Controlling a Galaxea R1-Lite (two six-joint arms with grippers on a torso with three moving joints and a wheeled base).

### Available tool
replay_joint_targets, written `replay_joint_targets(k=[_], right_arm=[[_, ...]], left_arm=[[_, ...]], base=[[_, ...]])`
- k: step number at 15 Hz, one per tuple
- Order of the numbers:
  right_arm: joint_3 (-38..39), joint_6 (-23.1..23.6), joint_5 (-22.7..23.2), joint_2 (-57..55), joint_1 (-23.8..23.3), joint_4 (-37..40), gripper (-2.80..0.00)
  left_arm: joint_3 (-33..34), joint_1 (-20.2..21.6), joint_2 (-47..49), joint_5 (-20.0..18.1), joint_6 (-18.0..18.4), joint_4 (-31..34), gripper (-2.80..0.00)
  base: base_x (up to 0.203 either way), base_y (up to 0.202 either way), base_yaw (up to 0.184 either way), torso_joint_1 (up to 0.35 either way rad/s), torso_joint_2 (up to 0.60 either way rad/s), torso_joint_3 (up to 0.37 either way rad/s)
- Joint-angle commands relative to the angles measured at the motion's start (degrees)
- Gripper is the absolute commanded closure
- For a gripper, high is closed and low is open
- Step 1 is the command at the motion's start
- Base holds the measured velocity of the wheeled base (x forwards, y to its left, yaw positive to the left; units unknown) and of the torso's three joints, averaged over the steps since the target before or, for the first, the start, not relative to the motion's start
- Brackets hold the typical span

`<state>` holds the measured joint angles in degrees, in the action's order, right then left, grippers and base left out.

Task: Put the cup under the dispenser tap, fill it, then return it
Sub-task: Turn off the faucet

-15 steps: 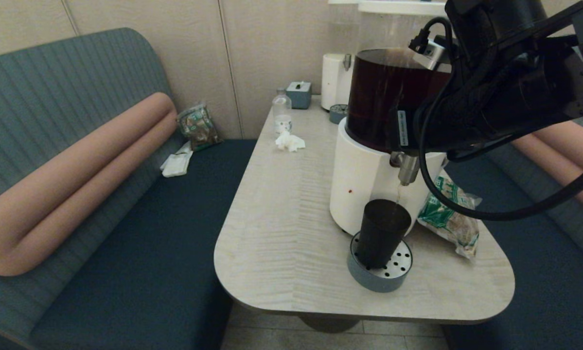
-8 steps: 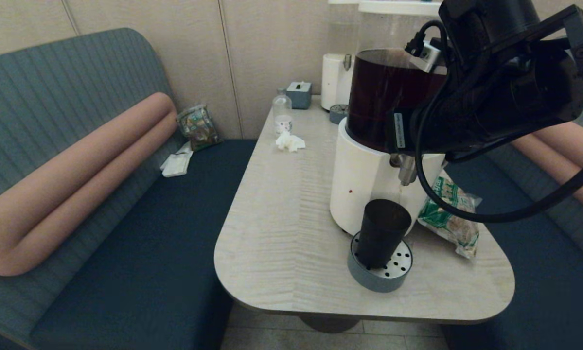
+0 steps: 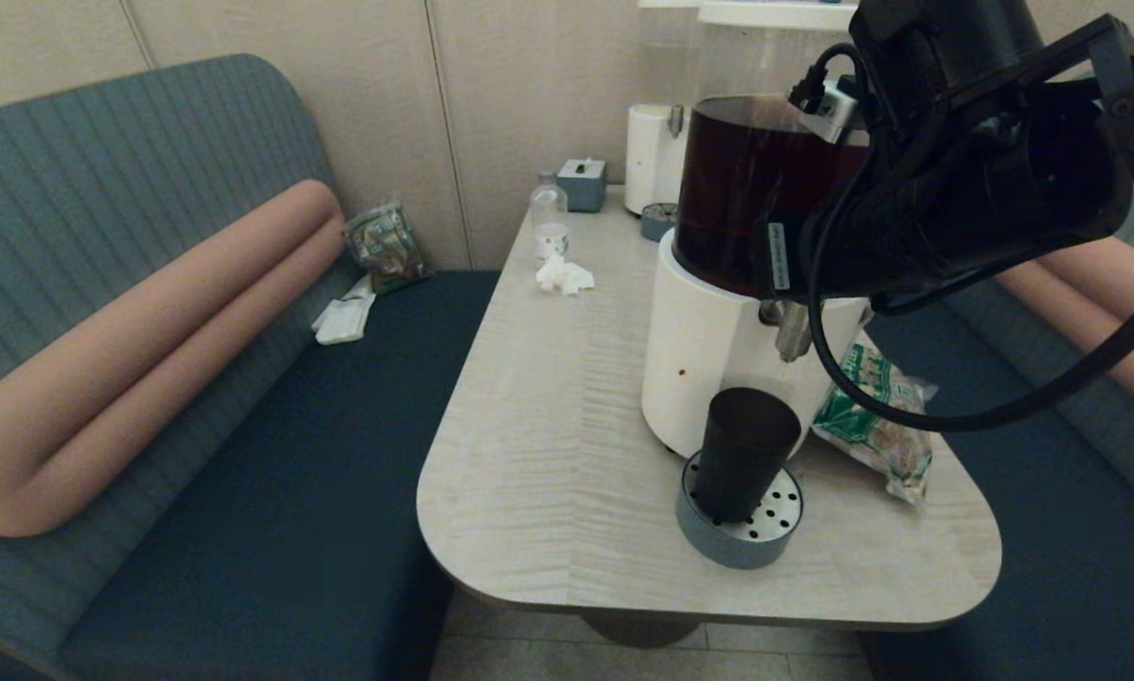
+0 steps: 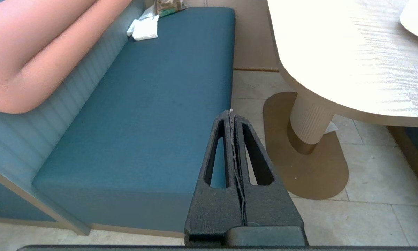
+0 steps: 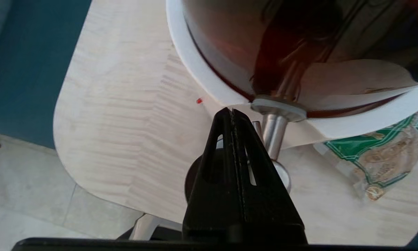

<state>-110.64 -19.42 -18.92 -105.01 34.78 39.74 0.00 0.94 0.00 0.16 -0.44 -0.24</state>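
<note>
Overhead, right gripper closed, beside dispenser tap

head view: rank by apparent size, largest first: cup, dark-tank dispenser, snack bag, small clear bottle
1. dark-tank dispenser
2. cup and snack bag: look alike, no ranking; the bag is partly hidden by a cable
3. small clear bottle: looks smallest, but it stands farther back, so unsure

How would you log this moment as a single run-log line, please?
cup: on drip tray under dispenser tap | right gripper: shut, beside tap | left gripper: shut, parked off table
</note>
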Motion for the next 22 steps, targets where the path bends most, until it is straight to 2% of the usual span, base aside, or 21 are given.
replay_joint_targets(k=[1, 4, 17, 22], right_arm=[[0.0, 0.1, -0.3, 0.1, 0.0, 0.2, 0.0], [0.0, 0.1, -1.5, 0.1, 0.0, 0.2, 0.0], [-0.1, 0.6, -0.9, 0.2, 0.4, 0.1, 0.0], [-0.1, 1.2, 2.8, 1.3, 1.9, -0.4, 0.0]], left_arm=[[0.0, 0.0, 0.1, 0.0, -0.1, 0.0, 0.0], [0.0, 0.0, 0.1, 0.0, 0.0, -0.1, 0.0], [0.0, 0.0, 0.1, 0.0, -0.1, -0.1, 0.0], [0.0, -0.1, 0.1, 0.0, -0.1, 0.0, 0.0]], base=[[0.0, 0.0, 0.0, 0.0, 0.0, 0.0], [0.0, 0.0, 0.0, 0.0, 0.0, 0.0], [0.0, 0.0, 0.0, 0.0, 0.0, 0.0], [0.0, 0.0, 0.0, 0.0, 0.0, 0.0]])
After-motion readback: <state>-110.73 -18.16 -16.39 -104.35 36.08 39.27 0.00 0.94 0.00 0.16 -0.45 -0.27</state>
